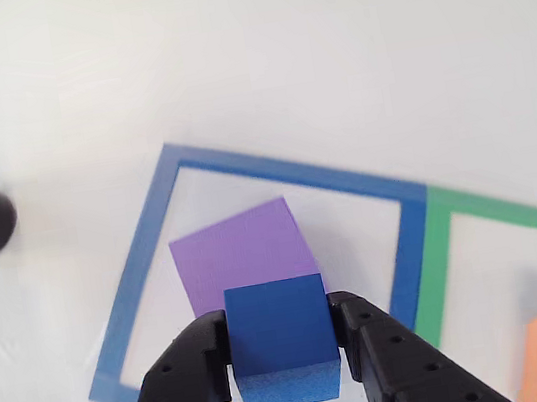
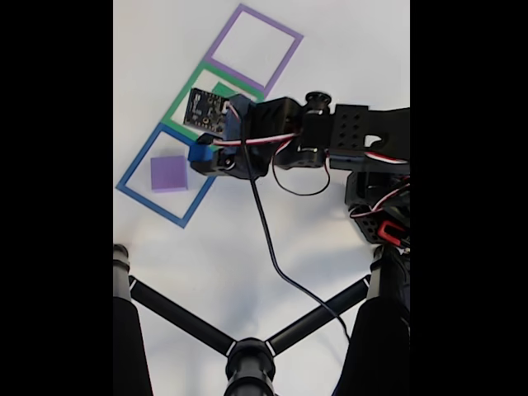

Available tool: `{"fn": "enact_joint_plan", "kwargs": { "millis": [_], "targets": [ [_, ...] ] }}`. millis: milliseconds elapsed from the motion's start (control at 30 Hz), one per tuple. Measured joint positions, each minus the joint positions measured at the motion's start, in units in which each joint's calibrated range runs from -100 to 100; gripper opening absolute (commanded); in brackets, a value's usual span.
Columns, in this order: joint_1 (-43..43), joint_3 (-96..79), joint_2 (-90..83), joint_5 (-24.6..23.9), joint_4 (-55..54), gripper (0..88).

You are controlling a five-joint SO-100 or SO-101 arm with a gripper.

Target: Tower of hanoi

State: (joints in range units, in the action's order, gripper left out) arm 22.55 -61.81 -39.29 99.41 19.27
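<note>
In the other view, the gripper (image 1: 281, 346) clamps a blue cube (image 1: 280, 339) above a purple cube (image 1: 241, 251) inside the blue taped square (image 1: 144, 245). In the fixed view, the blue cube (image 2: 199, 153) hangs just beside the purple cube (image 2: 169, 173).

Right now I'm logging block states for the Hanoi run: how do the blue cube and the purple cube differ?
The blue cube is clamped between the jaws of the gripper; the purple cube sits free on the table inside the blue square. The blue cube looks smaller than the purple cube in the fixed view. Both are plain, solid-coloured blocks.
</note>
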Motion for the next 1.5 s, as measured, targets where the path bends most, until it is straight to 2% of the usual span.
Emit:
{"fn": "enact_joint_plan", "kwargs": {
  "millis": [133, 233, 567, 1000, 1500],
  "targets": [
    [1.46, -3.7, 9.99, 0.0, -18.92, 2.6],
    [1.36, -5.16, 15.79, 0.0, -28.73, 2.6],
    [2.24, -6.28, 30.81, 0.0, -47.57, 2.6],
    [1.46, -6.19, 41.14, -0.2, -58.33, 2.9],
    [0.58, -4.56, 46.52, 0.2, -63.0, 10.0]
  ]
}}
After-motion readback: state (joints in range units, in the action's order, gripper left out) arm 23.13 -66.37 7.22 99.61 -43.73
